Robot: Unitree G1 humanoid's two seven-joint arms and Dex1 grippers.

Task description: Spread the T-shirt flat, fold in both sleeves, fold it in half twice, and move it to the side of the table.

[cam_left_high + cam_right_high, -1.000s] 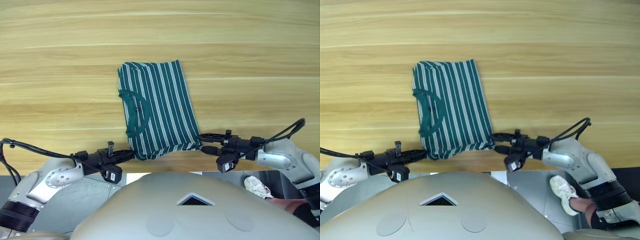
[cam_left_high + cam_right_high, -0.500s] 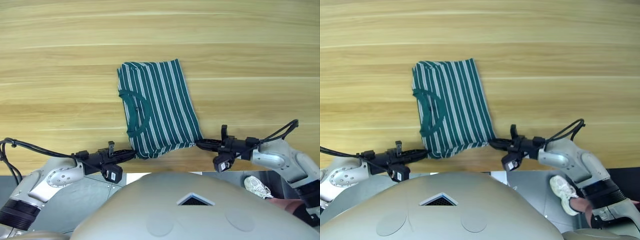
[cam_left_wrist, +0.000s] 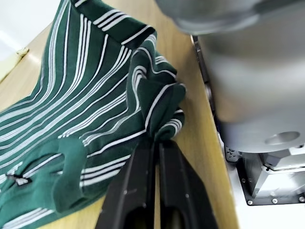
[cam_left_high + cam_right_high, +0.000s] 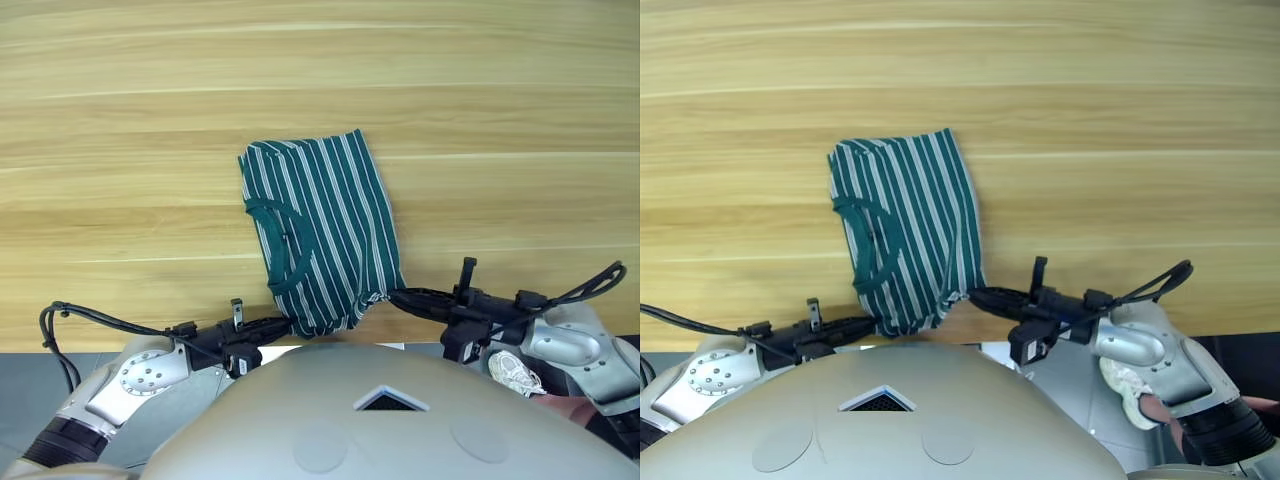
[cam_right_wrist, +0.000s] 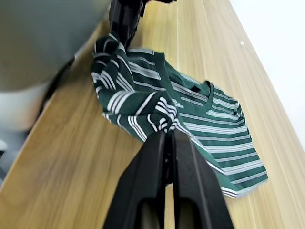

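One T-shirt point(image 4: 320, 235), green with white stripes, lies folded into a narrow panel on the wooden table point(image 4: 500, 120). Its collar faces up, and its near end is bunched right at the table's front edge. Two hands are on it, one at each near corner. The left hand point(image 4: 283, 324) has its fingers pressed together on the near left corner of the cloth. The right hand point(image 4: 390, 295) is pinched tight on the near right corner, where the fabric gathers into a small cluster of folds.
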